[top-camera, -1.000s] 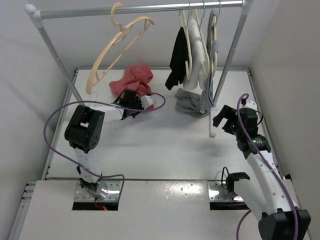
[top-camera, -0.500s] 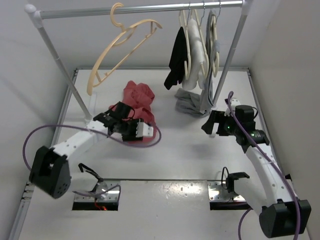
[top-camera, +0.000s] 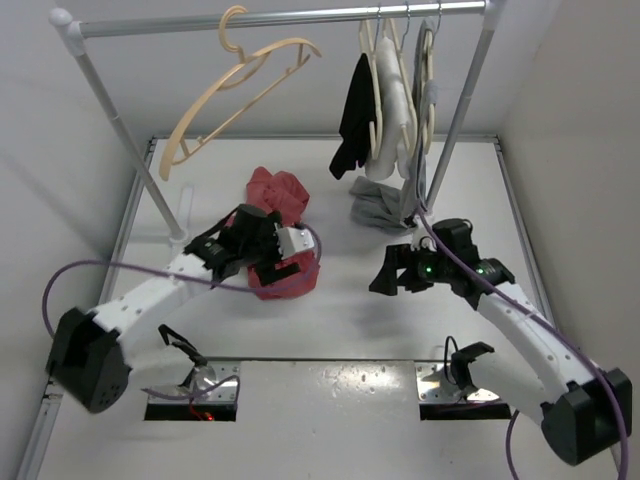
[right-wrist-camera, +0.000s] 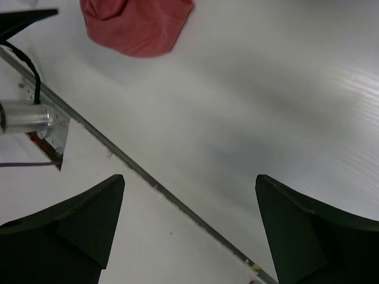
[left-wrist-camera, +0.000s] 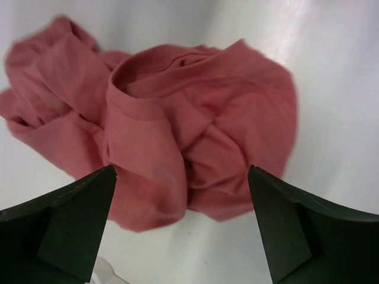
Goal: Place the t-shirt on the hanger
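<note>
Wide apart and empty, the left fingers [left-wrist-camera: 65, 225] hovered over the one t-shirt [left-wrist-camera: 195, 136], which lay crumpled on the tabletop [top-camera: 350, 320] left of centre, its heap showing between and beyond both tips. I saw the right fingers [right-wrist-camera: 314, 231] spread as well, holding nothing, over bare tabletop, with the t-shirt well apart toward their upper left. I counted one peach hanger [top-camera: 235, 95] tilted on the rail [top-camera: 270, 18] by its hook, a bunch of paler hangers [top-camera: 395, 90] I could not number, one black garment [top-camera: 355, 110], one white garment and some grey cloth [top-camera: 380, 205]. Open tabletop lay between the t-shirt and the right fingers. The rack's left post [top-camera: 130, 150] came down near the t-shirt's left side, and the seam at the tabletop's near edge ran below the right fingers.
</note>
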`<state>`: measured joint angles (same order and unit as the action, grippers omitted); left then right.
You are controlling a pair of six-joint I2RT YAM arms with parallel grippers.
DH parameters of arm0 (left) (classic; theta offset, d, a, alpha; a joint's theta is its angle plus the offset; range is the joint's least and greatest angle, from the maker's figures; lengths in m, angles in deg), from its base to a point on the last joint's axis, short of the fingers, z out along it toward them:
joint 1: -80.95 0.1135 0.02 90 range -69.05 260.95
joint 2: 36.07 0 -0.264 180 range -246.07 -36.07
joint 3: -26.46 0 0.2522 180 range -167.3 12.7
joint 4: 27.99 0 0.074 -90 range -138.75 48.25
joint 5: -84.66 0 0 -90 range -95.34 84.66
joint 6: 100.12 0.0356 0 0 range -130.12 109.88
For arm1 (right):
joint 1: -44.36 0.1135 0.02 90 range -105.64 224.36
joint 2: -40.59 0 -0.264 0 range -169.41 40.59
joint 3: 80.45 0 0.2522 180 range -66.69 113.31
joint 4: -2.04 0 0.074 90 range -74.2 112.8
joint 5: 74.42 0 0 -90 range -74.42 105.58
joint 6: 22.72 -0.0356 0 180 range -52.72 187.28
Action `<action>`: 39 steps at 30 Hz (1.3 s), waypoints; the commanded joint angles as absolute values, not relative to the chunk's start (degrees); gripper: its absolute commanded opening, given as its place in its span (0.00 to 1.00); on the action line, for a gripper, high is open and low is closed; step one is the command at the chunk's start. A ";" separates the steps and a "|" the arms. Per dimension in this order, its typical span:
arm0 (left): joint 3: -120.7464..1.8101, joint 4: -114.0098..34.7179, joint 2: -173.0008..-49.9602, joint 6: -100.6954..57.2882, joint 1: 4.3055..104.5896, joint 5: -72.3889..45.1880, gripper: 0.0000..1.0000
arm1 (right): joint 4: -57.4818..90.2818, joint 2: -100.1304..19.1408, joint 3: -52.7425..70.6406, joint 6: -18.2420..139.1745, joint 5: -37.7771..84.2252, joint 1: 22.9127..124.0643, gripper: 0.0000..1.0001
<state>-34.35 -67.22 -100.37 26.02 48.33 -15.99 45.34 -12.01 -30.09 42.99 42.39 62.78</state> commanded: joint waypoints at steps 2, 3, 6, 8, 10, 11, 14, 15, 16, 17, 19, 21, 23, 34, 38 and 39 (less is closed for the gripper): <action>-39.22 -58.28 -113.05 18.88 47.72 -4.03 0.99 | 37.09 -19.68 -27.86 37.93 38.79 69.66 0.91; -39.24 -57.58 -114.81 18.18 47.72 -2.89 0.98 | 35.07 -22.06 -26.97 37.32 38.18 72.55 0.91; -38.37 -53.80 -116.85 20.62 48.95 -2.00 0.90 | 29.19 -28.66 -25.82 35.21 34.42 74.94 0.91; -37.84 -53.79 -116.85 22.56 49.83 -2.87 0.77 | 27.33 -32.60 -23.46 34.50 31.94 75.74 0.92; -37.84 -55.01 -116.85 23.10 51.15 -2.88 0.45 | 26.62 -36.12 -19.69 34.50 30.27 77.49 0.92; -37.84 -55.89 -116.24 23.10 51.15 -2.88 0.37 | 26.01 -38.23 -18.53 34.50 30.26 78.19 0.92; -36.79 -58.00 -114.39 21.79 52.47 -4.37 0.04 | 20.40 -46.84 -17.29 31.62 32.62 79.96 0.92; -36.26 -58.01 -114.38 21.78 52.47 -4.89 0.00 | 18.11 -48.69 -17.29 30.73 33.42 79.96 0.92; -35.47 -58.01 -113.51 21.17 52.99 -4.90 0.00 | 14.87 -52.37 -16.68 30.11 34.12 79.96 0.92; -35.46 -58.01 -112.90 21.17 53.00 -4.90 0.00 | 14.84 -54.40 -15.63 30.10 34.13 80.48 0.91; -35.46 -58.53 -112.89 20.55 53.00 -5.43 0.00 | 17.10 -58.45 -10.65 30.89 33.17 80.48 0.87; -36.51 -59.23 -112.28 19.93 53.61 -5.43 0.00 | 18.44 -63.90 -7.72 31.94 33.16 81.01 0.84; -38.71 -60.29 -111.75 19.32 55.10 -5.43 0.00 | 17.83 -67.07 -5.86 31.95 33.68 81.01 0.80; -46.88 -70.57 -107.10 14.49 58.80 -16.05 0.00 | 13.34 -70.68 -5.78 31.42 37.38 81.54 0.00; -47.41 -73.56 -100.60 14.49 60.11 -16.68 0.00 | 16.50 -63.67 -9.19 32.04 30.81 81.01 0.00; -47.42 -74.09 -98.93 14.49 60.81 -16.68 0.00 | 17.38 -61.48 -11.81 32.04 28.87 81.01 0.00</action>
<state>-44.90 -71.33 -104.15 15.87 58.97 -14.29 16.41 -68.36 -8.84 31.27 33.69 81.25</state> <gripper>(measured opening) 0.009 0.009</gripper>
